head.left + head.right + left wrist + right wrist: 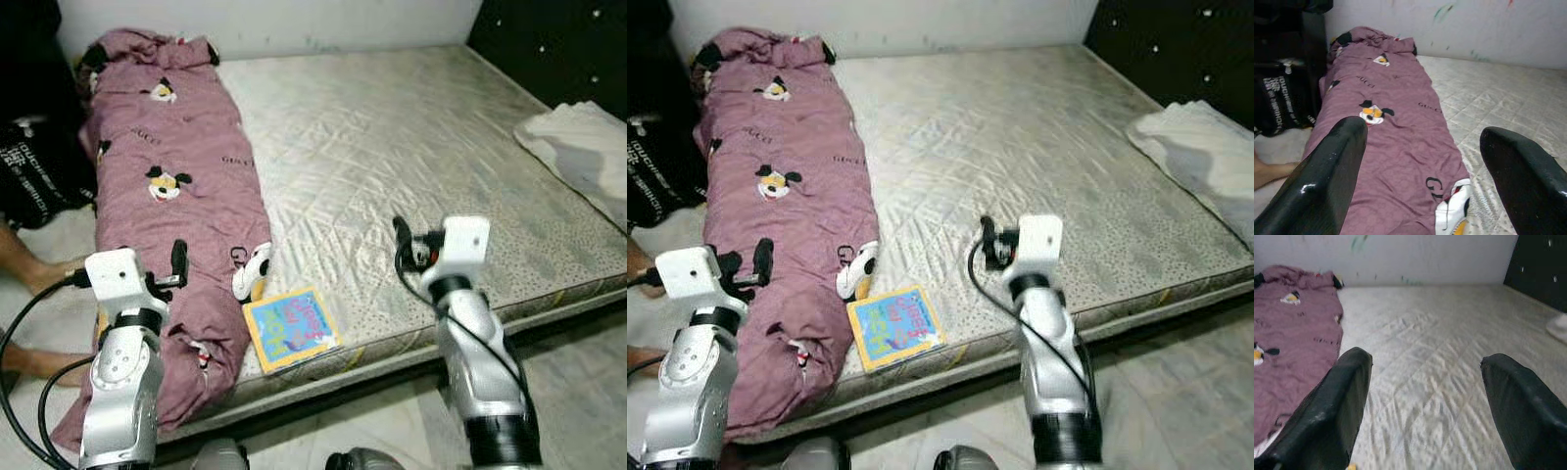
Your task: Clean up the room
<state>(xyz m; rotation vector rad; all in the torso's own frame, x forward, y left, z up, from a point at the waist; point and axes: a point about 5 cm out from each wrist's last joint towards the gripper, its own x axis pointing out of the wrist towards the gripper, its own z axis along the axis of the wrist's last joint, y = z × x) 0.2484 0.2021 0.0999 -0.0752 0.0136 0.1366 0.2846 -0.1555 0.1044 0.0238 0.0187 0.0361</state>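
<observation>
the purple quilt [171,196] along the mattress [411,166] left edge looks soft, bulky, best pinched at a fold; left gripper [1425,186] and right gripper [1422,416] hover with fingers spread, empty.

a home bedroom: a low bare quilted mattress [411,166] on a bed base, a mauve cartoon-print duvet [176,196] along its edge, a white pillow [583,147], a children's book [291,328].

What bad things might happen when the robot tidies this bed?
The book lies at the mattress edge, so a nudge might knock it to the floor. The pink blanket hangs over the side and might slide off when grabbed. A person's leg sits near the left gripper.
</observation>
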